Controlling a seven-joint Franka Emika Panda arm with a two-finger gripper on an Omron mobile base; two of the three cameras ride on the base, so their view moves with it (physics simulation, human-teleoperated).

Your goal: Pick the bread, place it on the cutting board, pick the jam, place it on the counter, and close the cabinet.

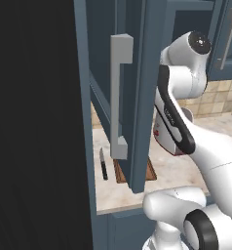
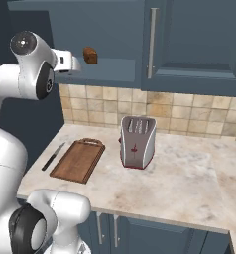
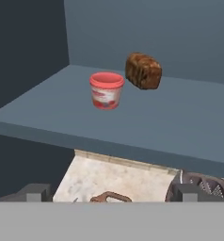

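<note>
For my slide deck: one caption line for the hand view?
Small red jam jar and brown bread chunk on the blue-grey cabinet shelf, open tool facing them.

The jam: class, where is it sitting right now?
In the hand view, the jam stands on the open cabinet's shelf, just left of the bread.

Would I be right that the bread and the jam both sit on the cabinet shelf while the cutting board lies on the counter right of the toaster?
Not quite: the right base view shows the cutting board lying left of the toaster on the counter. The bread and jam do sit on the cabinet shelf.
</note>
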